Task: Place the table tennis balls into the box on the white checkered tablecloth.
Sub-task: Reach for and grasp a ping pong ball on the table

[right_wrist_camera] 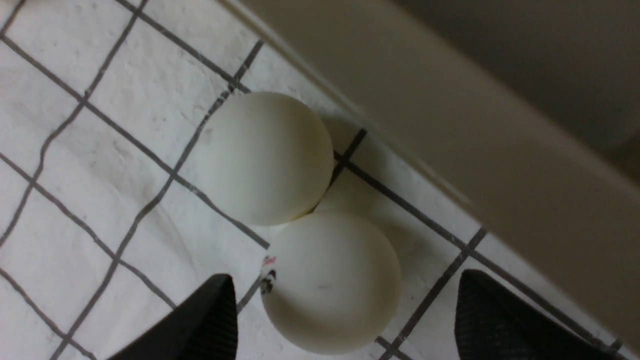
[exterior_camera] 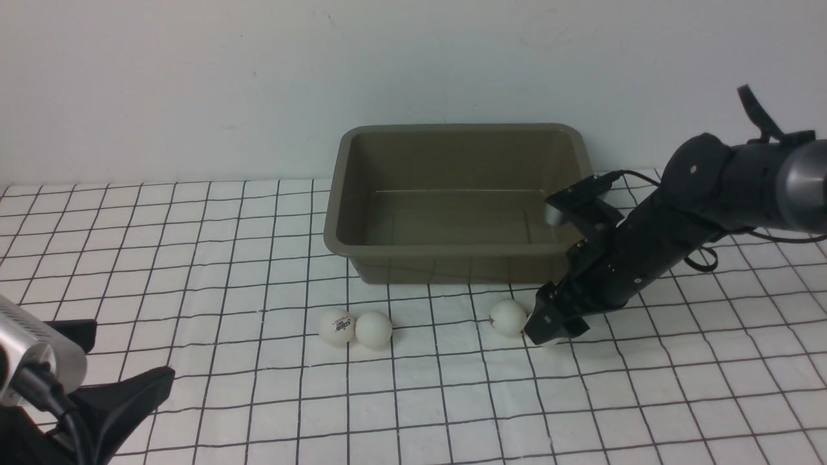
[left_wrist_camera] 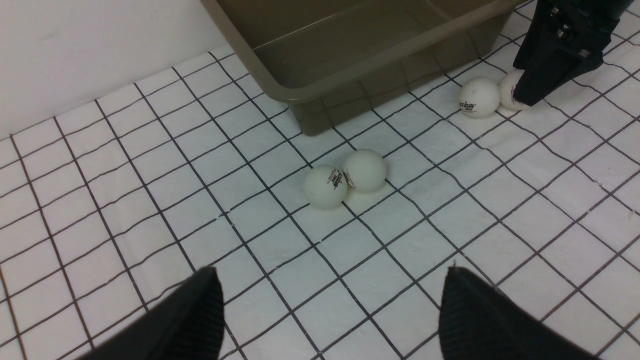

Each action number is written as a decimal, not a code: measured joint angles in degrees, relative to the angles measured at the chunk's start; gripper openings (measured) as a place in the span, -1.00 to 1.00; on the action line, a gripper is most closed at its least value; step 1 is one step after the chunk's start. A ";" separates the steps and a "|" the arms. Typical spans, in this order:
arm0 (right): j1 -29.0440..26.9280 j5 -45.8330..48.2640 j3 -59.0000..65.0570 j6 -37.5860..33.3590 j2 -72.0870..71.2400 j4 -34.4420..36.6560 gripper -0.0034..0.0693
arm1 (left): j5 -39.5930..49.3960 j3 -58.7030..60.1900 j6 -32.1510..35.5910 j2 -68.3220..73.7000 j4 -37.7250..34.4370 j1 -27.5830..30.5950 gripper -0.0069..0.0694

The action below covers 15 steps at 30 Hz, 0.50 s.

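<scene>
Table tennis balls (left_wrist_camera: 325, 186): all 4 on white checkered tablecloth (exterior_camera: 194, 258) in front of box (exterior_camera: 452, 249), 0 inside. Right gripper (exterior_camera: 551, 327) spread around 1 near box's front-right corner, ungripped. Left gripper (left_wrist_camera: 332, 320) released, empty. Next: clamp, lift over rim.
</scene>
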 joint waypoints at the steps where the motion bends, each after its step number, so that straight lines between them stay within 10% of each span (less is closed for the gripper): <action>1: 0.16 0.00 0.00 0.00 0.00 0.07 0.54 | 0.00 0.00 0.00 0.00 0.00 0.00 0.55; 15: 1.65 0.00 0.00 -0.04 0.02 -1.33 0.34 | 0.00 0.00 0.00 0.05 0.00 0.00 0.55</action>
